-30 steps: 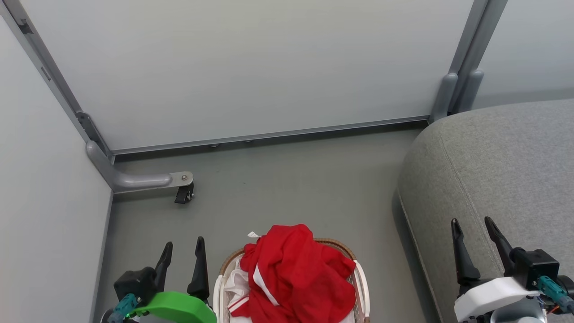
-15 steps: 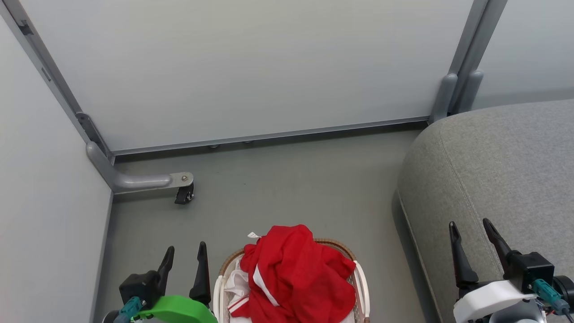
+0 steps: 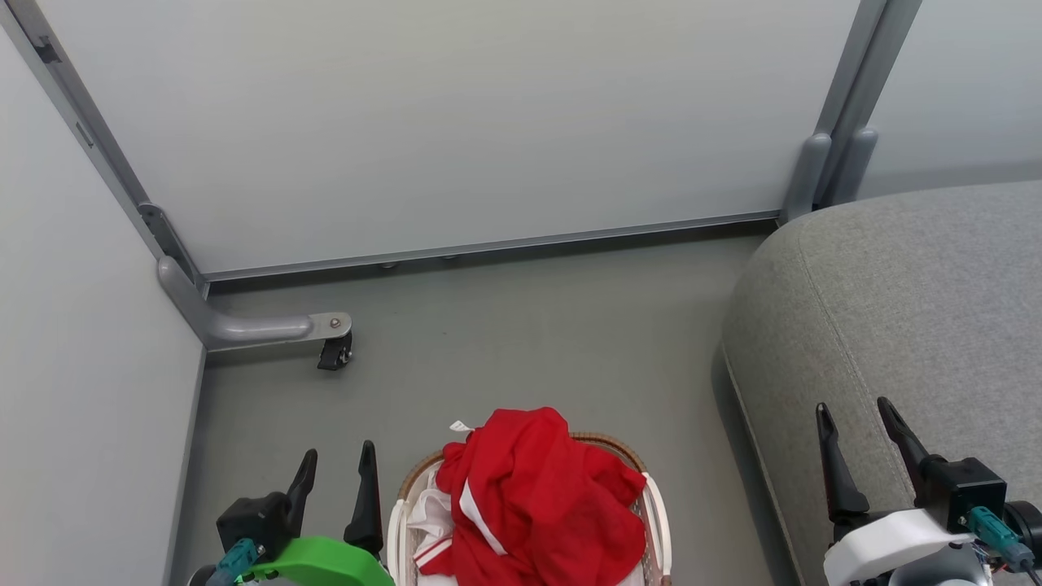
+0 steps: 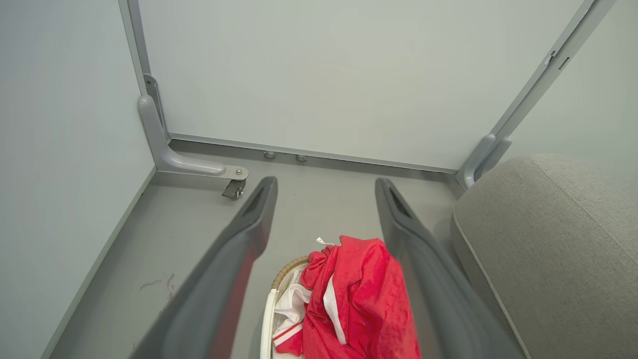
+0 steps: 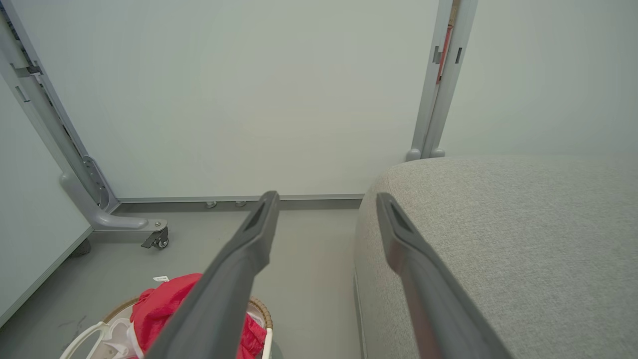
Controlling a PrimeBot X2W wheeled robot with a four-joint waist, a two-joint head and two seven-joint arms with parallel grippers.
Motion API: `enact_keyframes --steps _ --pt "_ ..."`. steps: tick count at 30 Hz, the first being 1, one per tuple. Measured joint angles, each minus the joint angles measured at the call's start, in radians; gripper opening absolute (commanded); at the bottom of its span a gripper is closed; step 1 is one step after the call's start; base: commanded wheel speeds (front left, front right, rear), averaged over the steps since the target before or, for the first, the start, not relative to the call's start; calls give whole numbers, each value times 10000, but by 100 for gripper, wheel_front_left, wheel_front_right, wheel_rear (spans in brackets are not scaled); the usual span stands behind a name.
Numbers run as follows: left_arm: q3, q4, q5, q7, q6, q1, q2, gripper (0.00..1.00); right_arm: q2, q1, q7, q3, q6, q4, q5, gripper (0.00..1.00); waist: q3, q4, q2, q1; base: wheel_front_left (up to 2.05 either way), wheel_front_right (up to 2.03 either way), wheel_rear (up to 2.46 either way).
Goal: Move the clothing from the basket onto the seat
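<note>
Red clothing point(image 3: 537, 496) with white panels lies heaped in the white basket point(image 3: 656, 513) with a brown woven rim, at the bottom middle of the head view. The clothing point(image 4: 359, 294) and basket point(image 4: 268, 319) appear between the fingers in the left wrist view; the clothing point(image 5: 159, 309) and basket point(image 5: 84, 334) sit low left in the right wrist view. My left gripper point(image 3: 336, 468) is open, left of the basket and above the floor. My right gripper point(image 3: 856, 427) is open over the grey seat point(image 3: 912, 325). The seat point(image 4: 548, 249) point(image 5: 498, 239) fills the right side.
Pale partition walls point(image 3: 448, 122) close off the back and left. A grey metal foot with a black caster point(image 3: 334, 352) sticks out onto the grey floor point(image 3: 529, 334) at the left. A grey post point(image 3: 822, 171) stands by the seat's far corner.
Both grippers have dropped slightly lower in the head view over the last second. The clothing and basket have not moved.
</note>
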Motion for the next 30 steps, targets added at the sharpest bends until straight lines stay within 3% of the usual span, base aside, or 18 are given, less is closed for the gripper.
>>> enact_keyframes --steps 9,15,30 --pt "-73 -35 -12 0 8 -21 2 100 0 -9 0 -4 0 -81 0 100 133 -39 0 0 0 0 0" --pt "-742 161 4 -2 -104 -682 2 100 -2 -194 -4 38 2 -247 2 100 540 -148 0 0 0 0 0" --pt "-2752 2428 222 -2 -362 -3541 -2 100 -12 -2144 -13 529 4 -594 481 100 2879 -885 0 0 0 0 0"
